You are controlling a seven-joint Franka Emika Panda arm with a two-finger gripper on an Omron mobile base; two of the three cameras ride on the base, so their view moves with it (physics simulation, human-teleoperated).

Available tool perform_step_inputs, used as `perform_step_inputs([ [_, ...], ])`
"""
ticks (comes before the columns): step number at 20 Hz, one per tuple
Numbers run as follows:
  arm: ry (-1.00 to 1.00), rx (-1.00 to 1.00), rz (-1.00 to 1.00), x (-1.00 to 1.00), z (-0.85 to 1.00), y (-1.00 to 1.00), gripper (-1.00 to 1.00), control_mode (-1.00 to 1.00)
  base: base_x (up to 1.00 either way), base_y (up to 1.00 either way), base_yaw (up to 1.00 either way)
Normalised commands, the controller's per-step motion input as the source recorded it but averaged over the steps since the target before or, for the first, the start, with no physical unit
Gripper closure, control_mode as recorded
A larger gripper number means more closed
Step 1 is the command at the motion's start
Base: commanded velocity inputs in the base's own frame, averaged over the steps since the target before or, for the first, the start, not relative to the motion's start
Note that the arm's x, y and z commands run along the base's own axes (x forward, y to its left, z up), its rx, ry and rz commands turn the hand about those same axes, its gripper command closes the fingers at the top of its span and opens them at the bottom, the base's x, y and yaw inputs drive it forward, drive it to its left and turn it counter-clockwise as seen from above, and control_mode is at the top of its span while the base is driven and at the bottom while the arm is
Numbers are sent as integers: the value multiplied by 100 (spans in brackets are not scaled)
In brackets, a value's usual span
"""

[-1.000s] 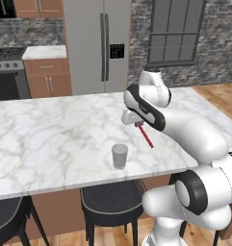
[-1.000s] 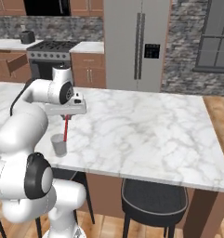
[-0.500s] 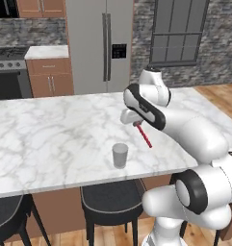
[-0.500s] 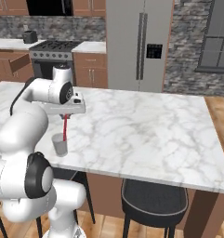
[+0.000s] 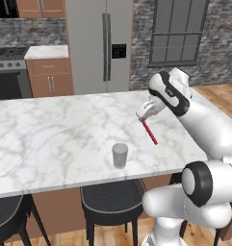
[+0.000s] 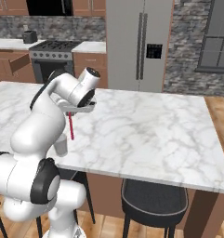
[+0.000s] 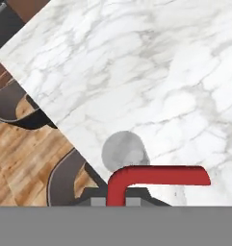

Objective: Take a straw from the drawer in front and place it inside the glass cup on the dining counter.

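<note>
Claw point(image 5: 144, 115) clamped on straw point(image 5: 149, 132) above worktop point(image 5: 50, 139) | cup point(image 5: 120, 155) well apart near edge | risk: you lower off-centre, straw tips cup.

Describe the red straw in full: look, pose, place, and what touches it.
The straw is a thin, plain red stick, plastic by its look, with a short bent end that shows in the hand view. It hangs tilted from the shut gripper, above the dining counter, touching nothing else. The glass cup stands below and apart from it.

Glass cup point(image 5: 120, 154) on dining counter point(image 5: 50, 139), near edge.
</note>
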Motion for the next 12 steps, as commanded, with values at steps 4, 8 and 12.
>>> perform_step_inputs([
  [4,-13,36,30,0,9,0,100,-100,0,0,0],
  [8,-20,30,22,0,18,13,100,-100,0,0,0],
  [12,-23,23,17,6,25,31,100,-100,0,0,0],
])
